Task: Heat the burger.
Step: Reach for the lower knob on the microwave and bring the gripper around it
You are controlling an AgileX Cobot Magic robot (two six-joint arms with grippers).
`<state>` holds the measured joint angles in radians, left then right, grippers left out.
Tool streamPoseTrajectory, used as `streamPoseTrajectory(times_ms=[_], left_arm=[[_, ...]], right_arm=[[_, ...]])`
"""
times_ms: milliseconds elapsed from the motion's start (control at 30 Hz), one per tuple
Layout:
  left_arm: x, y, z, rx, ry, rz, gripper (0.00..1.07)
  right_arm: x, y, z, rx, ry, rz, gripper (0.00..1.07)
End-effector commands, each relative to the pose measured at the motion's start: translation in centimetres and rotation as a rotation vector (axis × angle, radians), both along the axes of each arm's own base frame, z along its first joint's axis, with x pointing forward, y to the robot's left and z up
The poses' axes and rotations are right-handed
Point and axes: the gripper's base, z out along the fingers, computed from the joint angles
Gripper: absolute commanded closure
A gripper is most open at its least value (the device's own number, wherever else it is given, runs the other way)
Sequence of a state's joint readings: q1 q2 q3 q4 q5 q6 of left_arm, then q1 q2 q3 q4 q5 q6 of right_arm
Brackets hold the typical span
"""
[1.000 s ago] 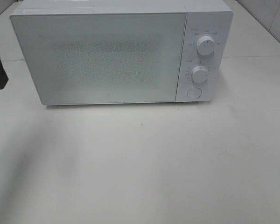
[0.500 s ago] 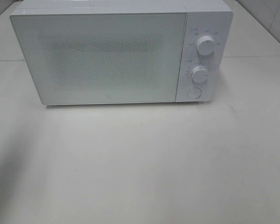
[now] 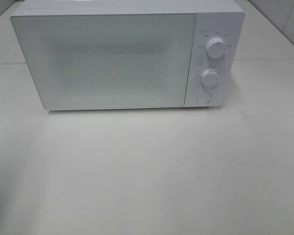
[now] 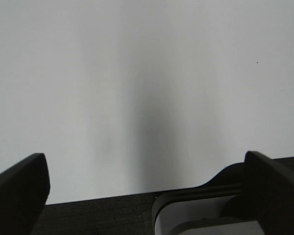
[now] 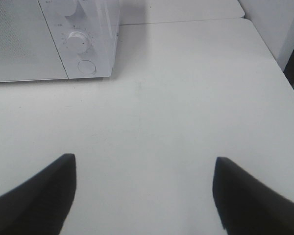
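Observation:
The burger is hidden or out of view in every frame. A white microwave [image 3: 108, 58] stands at the back of the white table [image 3: 147, 171] with its door shut. Neither gripper shows in the exterior high view. In the left wrist view my left gripper [image 4: 147, 196] is open and empty over bare table, near the table's edge. In the right wrist view my right gripper [image 5: 144, 196] is open and empty, over the table in front of and to the right of the microwave [image 5: 19, 44].
The microwave's panel carries an upper knob [image 3: 216, 47], a lower knob [image 3: 209, 78] and a round button [image 3: 203, 97]; the lower knob [image 5: 79, 41] and button [image 5: 86, 66] also show in the right wrist view. A grey-white fitting [image 4: 201, 215] sits below the table edge.
A black part of the left arm at the left edge of the exterior high view one second ago has drawn out of that view. The microwave has not moved.

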<state>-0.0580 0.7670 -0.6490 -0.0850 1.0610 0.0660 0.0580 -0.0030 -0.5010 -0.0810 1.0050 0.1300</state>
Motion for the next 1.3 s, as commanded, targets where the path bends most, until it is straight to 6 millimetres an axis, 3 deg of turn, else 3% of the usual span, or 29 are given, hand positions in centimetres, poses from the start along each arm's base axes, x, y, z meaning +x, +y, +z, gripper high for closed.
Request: streamPoseTrajectory(times_ms=[33, 233, 433, 1167, 1300], left_arm=[[-1.3, 0.2, -0.7, 0.005, -0.033, 0.003, 0.06], [-3.3, 0.2, -2.3, -0.003, -0.072, 0.006, 0.06], [-5.8, 0.6, -1.3, 0.009, -0.232, 0.010, 0.06], [-11.4, 0.6, -0.2, -0.049, -0.598, 0.007, 0.06], [-12.4, 0.6, -0.2, -0.029, -0.669, 0.076, 0.06]], right_arm=[[-0.4, 0.0, 0.0, -0.007, -0.030, 0.005, 0.34], [-0.4, 0.0, 0.0, -0.007, -0.030, 0.005, 0.34], [-0.4, 0.0, 0.0, -0.007, -0.030, 0.005, 0.34], [-0.4, 0.0, 0.0, -0.007, -0.030, 0.005, 0.34], [-0.4, 0.0, 0.0, -0.007, -0.030, 0.005, 0.34]])
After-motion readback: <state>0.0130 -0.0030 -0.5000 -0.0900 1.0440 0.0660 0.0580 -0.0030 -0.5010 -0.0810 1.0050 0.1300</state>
